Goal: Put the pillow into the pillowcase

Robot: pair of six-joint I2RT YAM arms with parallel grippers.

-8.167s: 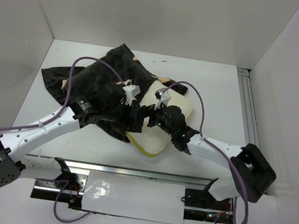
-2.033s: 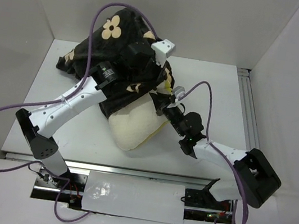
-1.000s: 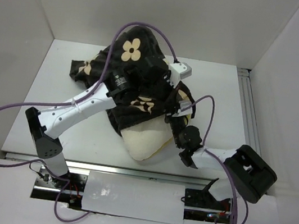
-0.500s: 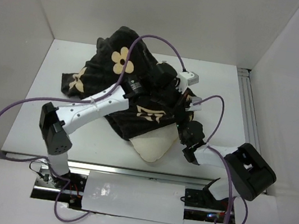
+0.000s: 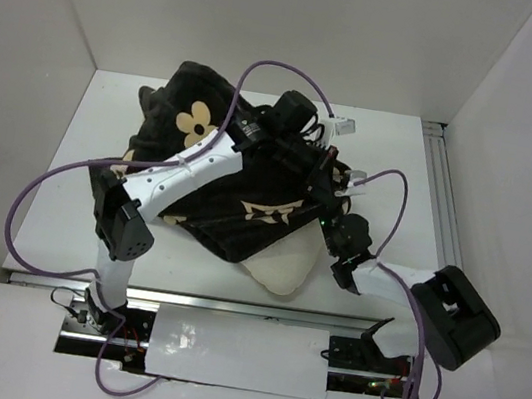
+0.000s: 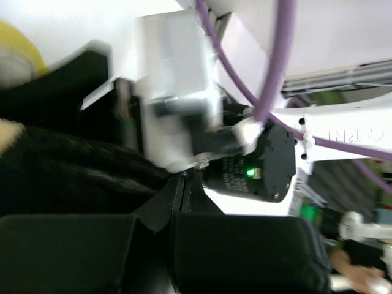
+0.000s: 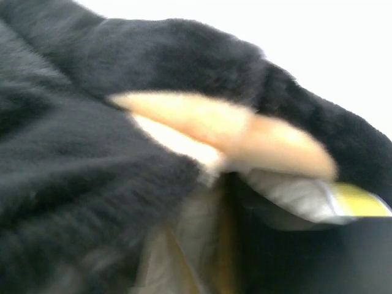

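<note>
The dark pillowcase (image 5: pixel 237 190) with tan flowers lies draped over the pillow (image 5: pixel 280 271), whose cream corner sticks out toward the front. My left gripper (image 5: pixel 320 163) is at the case's right edge, shut on the plush fabric. In the left wrist view its jaws (image 6: pixel 182 177) meet at the black pillowcase (image 6: pixel 61 171), close against the right wrist. My right gripper (image 5: pixel 330 202) sits close beside it. The blurred right wrist view shows the right gripper (image 7: pixel 202 257) parted around pale cloth, under the pillowcase (image 7: pixel 73 153) and the pillow's pale cover (image 7: pixel 294 196).
White walls close in the table (image 5: pixel 109 104) on three sides. An aluminium rail (image 5: pixel 445 187) runs along the right, and another rail (image 5: pixel 249 308) along the front edge. Purple cables (image 5: pixel 266 68) loop above both arms.
My left arm has swung higher and to the right, pulling the pillowcase further over the pillow, so less cream shows. The right gripper has gone from fully open to partly open.
</note>
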